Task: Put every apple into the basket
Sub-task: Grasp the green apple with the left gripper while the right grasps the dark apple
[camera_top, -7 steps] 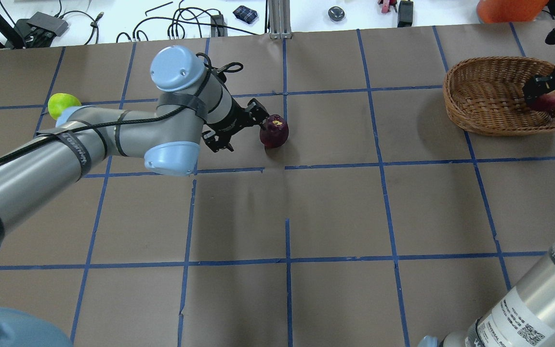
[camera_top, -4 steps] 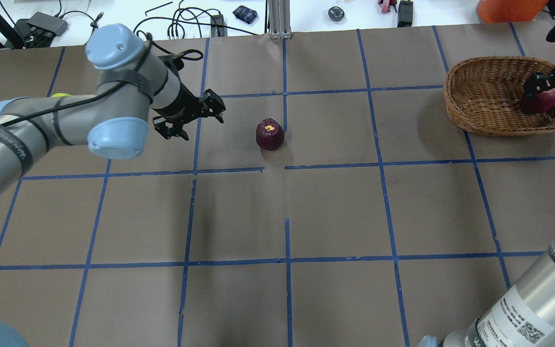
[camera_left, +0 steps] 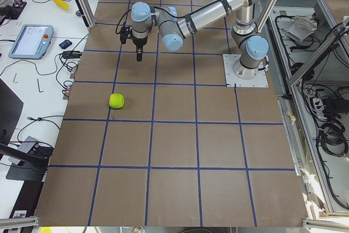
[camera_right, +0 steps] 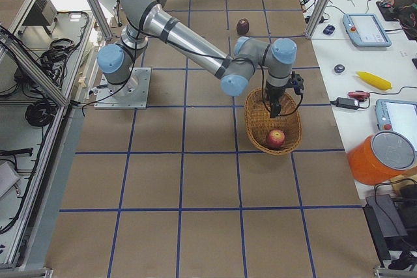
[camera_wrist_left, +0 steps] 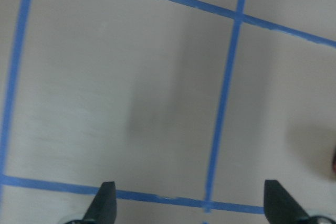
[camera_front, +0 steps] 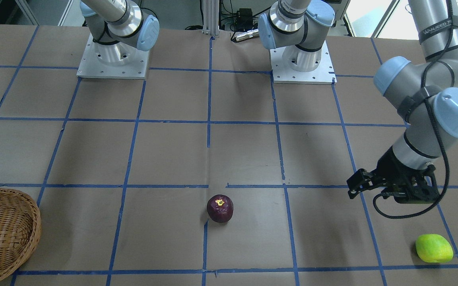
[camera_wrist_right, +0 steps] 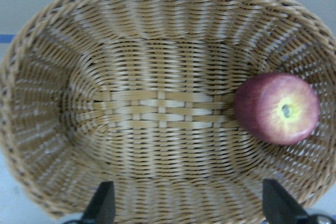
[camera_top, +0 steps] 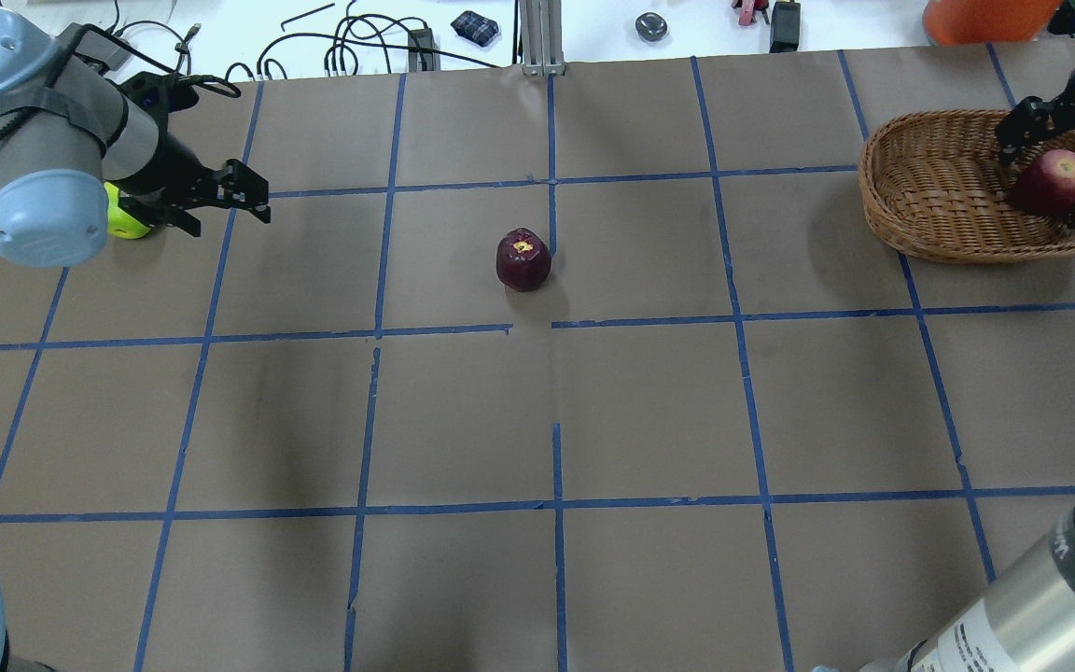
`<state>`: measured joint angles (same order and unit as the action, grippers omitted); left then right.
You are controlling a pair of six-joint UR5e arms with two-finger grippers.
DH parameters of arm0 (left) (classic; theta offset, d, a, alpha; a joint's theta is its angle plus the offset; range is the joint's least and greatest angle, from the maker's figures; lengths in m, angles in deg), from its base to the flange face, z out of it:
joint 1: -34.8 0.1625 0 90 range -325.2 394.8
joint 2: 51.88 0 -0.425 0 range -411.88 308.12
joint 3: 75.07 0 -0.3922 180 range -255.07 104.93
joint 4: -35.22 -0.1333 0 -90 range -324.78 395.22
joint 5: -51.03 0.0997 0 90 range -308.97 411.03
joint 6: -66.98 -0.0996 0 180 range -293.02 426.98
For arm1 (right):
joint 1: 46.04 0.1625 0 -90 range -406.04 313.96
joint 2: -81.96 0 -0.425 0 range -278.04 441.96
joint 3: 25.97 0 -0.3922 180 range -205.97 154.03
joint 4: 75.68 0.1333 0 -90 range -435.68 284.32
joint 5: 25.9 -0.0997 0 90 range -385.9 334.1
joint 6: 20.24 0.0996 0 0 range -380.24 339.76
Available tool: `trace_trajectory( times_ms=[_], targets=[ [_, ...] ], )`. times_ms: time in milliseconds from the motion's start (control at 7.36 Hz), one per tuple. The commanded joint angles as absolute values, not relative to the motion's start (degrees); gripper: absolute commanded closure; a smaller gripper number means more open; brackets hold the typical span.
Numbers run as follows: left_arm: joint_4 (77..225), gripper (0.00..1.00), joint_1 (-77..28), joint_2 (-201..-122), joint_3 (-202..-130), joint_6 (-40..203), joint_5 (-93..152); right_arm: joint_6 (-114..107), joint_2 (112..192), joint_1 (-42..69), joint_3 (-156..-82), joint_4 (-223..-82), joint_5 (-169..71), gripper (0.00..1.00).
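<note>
The red apple [camera_top: 1054, 180] lies free in the right end of the wicker basket [camera_top: 929, 187], and shows in the right wrist view [camera_wrist_right: 276, 108]. My right gripper [camera_top: 1049, 140] is open and empty, just above the basket. The maroon apple [camera_top: 523, 259] stands alone at the table's middle, also in the front view [camera_front: 220, 208]. The green apple [camera_top: 125, 220] lies at the far left, partly behind my left arm, and is plain in the front view [camera_front: 433, 248]. My left gripper [camera_top: 231, 220] is open and empty, above the table just right of the green apple.
Blue tape lines grid the brown table top [camera_top: 649, 401]. Cables and small tools lie on the white bench [camera_top: 360, 37] beyond the far edge. An orange object [camera_top: 985, 19] stands behind the basket. The arm bases [camera_front: 300, 59] stand at the robot's side.
My left arm has swung left, away from the maroon apple and over to the green one. My right gripper has let go of the red apple in the basket and risen.
</note>
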<state>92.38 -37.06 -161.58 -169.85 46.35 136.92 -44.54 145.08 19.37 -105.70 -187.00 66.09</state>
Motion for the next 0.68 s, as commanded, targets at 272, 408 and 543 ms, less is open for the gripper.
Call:
trace_trajectory(
  times_ms=[272,408,543],
  targets=[
    [93.1,0.00,-32.5,-177.9,-150.0,36.0,144.5,-13.1,150.1,41.2,-106.3,-177.1,62.6,0.00],
    [93.2,0.00,-30.6,-180.1,-147.9,35.7,144.6,0.6,149.0,47.4,-106.3,-177.9,61.8,0.00],
    [94.1,0.00,-28.9,-181.5,-147.3,35.9,144.5,9.4,148.0,52.7,-106.1,-179.9,60.9,0.00]
  ],
)
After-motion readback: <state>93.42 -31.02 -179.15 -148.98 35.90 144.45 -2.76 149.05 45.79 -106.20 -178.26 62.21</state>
